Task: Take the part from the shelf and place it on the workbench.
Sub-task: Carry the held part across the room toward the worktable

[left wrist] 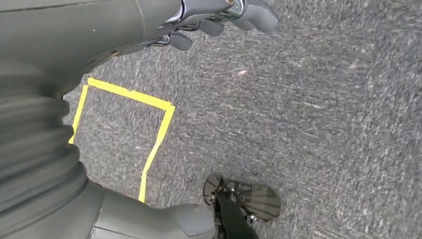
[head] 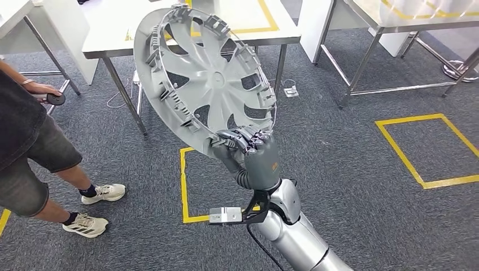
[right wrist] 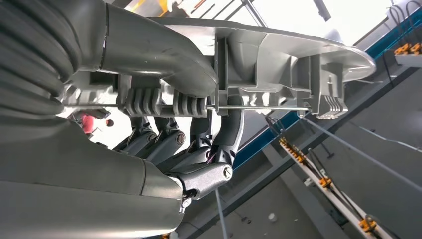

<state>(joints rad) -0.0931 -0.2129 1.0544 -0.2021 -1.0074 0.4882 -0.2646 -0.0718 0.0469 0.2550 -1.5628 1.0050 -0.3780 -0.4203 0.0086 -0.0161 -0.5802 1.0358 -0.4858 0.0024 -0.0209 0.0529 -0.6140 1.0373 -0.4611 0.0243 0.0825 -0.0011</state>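
A: What was up close?
B: My right hand (head: 248,148), fingers clamped on the hubcap (head: 204,73) rim, disc tilted above them. Left hand (left wrist: 219,20) curled, holding nothing.

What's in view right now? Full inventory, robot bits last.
wheel cover: one, grey, held up by its lower rim in the right hand, ribbed inner side toward the head camera
tables: several, white tops on metal legs, across the far side
tape squares: two on the floor, yellow, one under the wheel cover, one to the right
carpet: dark grey, whole floor
person: one, dark top and shorts, white shoes, at the left edge, holding a small dark round thing
right hand: grips the wheel cover's rim
left hand: hangs over the carpet, holds nothing, fingers partly curled
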